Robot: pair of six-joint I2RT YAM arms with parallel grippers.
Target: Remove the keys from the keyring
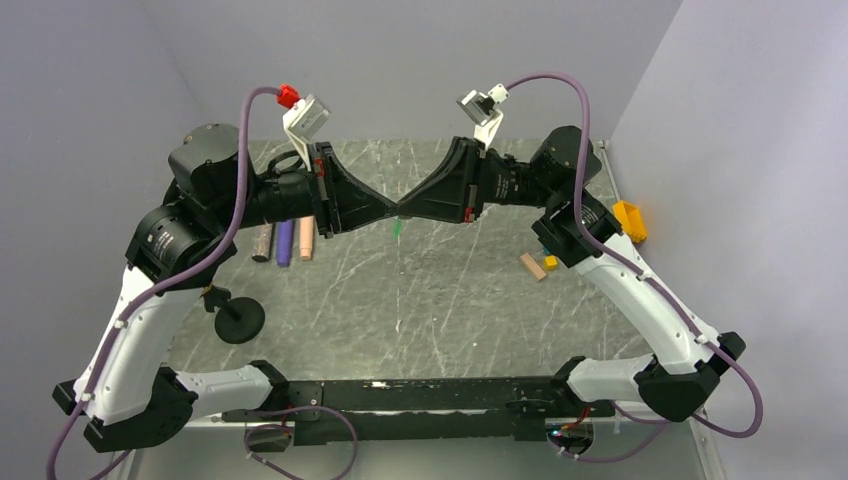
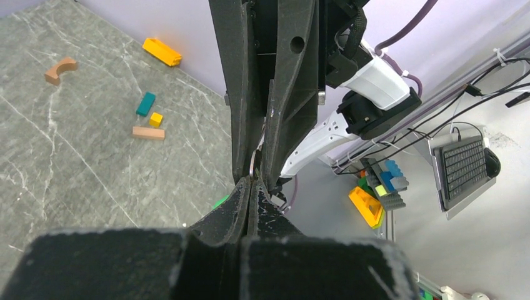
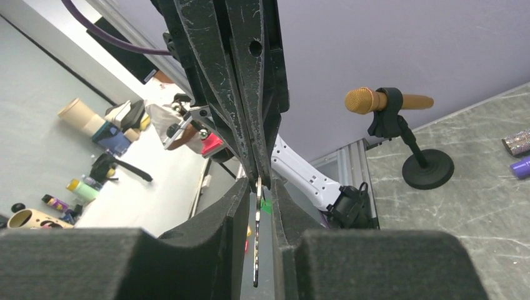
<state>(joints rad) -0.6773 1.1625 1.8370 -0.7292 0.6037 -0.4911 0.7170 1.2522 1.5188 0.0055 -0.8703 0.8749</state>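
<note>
Keyring [image 3: 257,250], thin silvery wire loop, suspended between grippers.
Clamped by left gripper [image 2: 250,182], straddled by parted right gripper [image 3: 260,184], so green plastic key tag [image 1: 398,231] hangs free.

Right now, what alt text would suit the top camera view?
The left end effector and right end effector meet tip to tip above a grey marbled table, a tiny green key tag dangling below them.

There are two grippers: the left gripper [image 2: 250,184] and the right gripper [image 3: 259,184]. I count one keyring [image 3: 257,244] and one green key [image 1: 398,230]. The microphones are four: silver microphone [image 1: 262,242], purple microphone [image 1: 284,242], peach microphone [image 1: 306,238], gold microphone [image 3: 365,100]. The blocks are five: orange block [image 2: 162,51], brown arch [image 2: 60,70], teal block [image 2: 146,104], yellow cube [image 2: 155,119], tan plank [image 2: 148,132].
</note>
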